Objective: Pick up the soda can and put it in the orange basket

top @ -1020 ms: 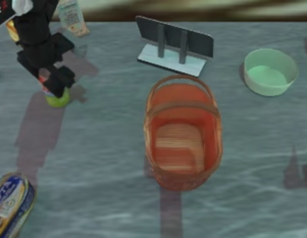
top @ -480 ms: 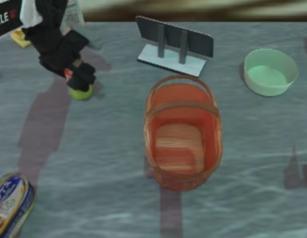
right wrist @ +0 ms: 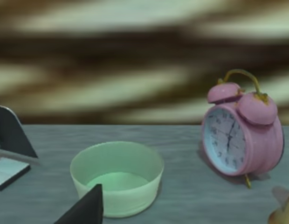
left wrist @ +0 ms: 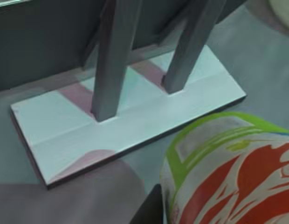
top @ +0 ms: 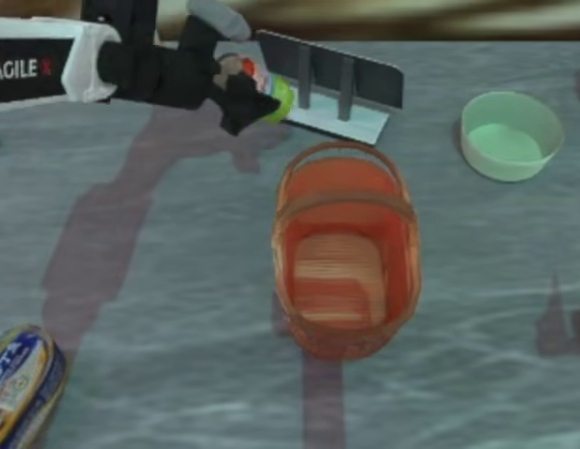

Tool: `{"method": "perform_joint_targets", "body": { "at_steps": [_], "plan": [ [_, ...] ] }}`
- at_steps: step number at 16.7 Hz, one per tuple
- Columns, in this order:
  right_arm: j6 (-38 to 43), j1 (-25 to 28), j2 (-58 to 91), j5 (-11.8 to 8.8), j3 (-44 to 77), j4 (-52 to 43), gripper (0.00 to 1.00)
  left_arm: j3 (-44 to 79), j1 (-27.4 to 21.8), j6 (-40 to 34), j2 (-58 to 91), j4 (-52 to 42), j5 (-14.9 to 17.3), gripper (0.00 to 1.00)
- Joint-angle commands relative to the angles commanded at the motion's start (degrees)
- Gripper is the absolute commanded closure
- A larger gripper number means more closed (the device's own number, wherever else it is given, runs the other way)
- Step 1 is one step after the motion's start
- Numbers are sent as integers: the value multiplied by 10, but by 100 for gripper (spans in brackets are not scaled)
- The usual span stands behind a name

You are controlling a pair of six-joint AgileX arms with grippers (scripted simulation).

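Note:
The soda can [top: 274, 95], red above and lime-green below, hangs in the air in front of the dark stand, up and left of the orange basket [top: 408, 271]. My left gripper [top: 257, 94] is shut on it, the arm reaching in from the left. In the left wrist view the can [left wrist: 233, 172] fills the lower corner, with one dark finger [left wrist: 151, 209] against its side. The basket stands at the table's middle with its handle arched over a pale slatted bottom. My right gripper [right wrist: 144, 220] is out of the top view, parked at the right and open; one finger [right wrist: 88, 207] shows.
A dark stand on a white base [top: 351, 82] stands right behind the can. A mint-green bowl [top: 511, 136] sits at the back right, with a pink alarm clock [right wrist: 240, 135] beyond it. A blue-and-yellow packet [top: 19, 383] lies at the front left corner.
My left gripper has lifted the can off the table at the back left and carried it right, up to the stand. The basket and the bowl have not moved.

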Motion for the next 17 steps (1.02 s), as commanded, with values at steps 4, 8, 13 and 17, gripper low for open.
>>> {"method": "perform_joint_targets", "body": {
  "at_steps": [4, 8, 13, 17],
  "plan": [
    [0, 0, 0, 0, 0, 0, 0, -106, -23, -77, -64, 234, 144, 100],
    [0, 0, 0, 0, 0, 0, 0, -189, -40, -136, -120, 414, 257, 100],
    [0, 0, 0, 0, 0, 0, 0, -238, -48, -168, -156, 510, 323, 100],
    [0, 0, 0, 0, 0, 0, 0, -238, -48, -169, -157, 512, 324, 100]
  ]
}}
